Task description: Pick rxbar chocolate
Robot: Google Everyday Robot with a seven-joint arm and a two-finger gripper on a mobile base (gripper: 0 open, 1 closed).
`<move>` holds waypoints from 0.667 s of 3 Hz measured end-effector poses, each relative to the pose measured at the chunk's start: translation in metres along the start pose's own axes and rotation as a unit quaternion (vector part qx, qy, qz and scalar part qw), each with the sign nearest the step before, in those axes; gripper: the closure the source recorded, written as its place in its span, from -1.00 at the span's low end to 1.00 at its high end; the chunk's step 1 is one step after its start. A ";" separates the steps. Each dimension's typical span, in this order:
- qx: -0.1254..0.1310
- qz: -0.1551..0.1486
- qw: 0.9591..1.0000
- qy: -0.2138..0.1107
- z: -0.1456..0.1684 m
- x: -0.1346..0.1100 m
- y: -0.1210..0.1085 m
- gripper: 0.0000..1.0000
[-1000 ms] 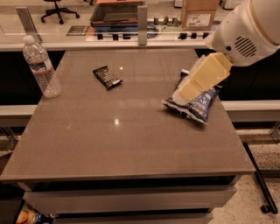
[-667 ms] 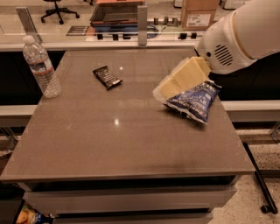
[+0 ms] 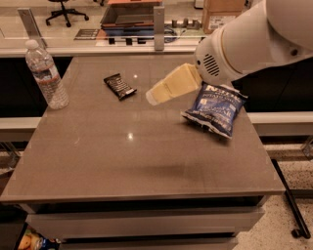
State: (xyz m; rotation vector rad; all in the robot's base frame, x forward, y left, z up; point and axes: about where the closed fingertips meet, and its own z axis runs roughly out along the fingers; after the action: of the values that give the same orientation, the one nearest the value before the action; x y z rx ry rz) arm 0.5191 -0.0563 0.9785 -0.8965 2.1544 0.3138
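gripper: the cream-coloured gripper [image 3: 152,99] hangs over the table [image 3: 146,166], its tip angled down and to the left. It sits between the bar and the chip bag and looks clear of the surface, touching nothing.
gripper opening: we cannot tell from this angle.
target: the rxbar chocolate [image 3: 120,86] lies flat on the far-left part of the table in its black wrapper, turned diagonally. It is just left of the gripper tip and apart from it.
step: we judge this to be the approach, with nothing grasped yet.
how to do it well: bring the tip left until it is over the bar's middle. Turn the wrist so the closing runs across the bar's short width, then drop straight down. The bar is thin and flat, so we'd go right down to the table top. The wrapper looks slick and may skid if nudged from one side.
path: nothing lies between the tip and the bar.
blue chip bag [image 3: 215,108]: crinkly, right of the gripper and partly under the white arm [image 3: 244,39]. It is not the target and sits away from the line to the bar.
water bottle [image 3: 48,75]: clear, upright, near the left edge and well apart from the bar. We'd count it a risk only on a big overshoot to the left.
background: a cardboard box [image 3: 220,14] and an office chair [image 3: 66,10] stand beyond the table, neither in the way.
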 end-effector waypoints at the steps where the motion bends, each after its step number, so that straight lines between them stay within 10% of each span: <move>1: 0.000 -0.001 1.000 0.000 0.000 0.000 0.000 -1.00; 2: 0.002 -0.002 1.000 -0.008 0.009 -0.013 0.006 -1.00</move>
State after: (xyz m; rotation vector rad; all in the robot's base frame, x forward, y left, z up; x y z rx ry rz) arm 0.5263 -0.0407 0.9815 -0.8940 2.1376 0.3139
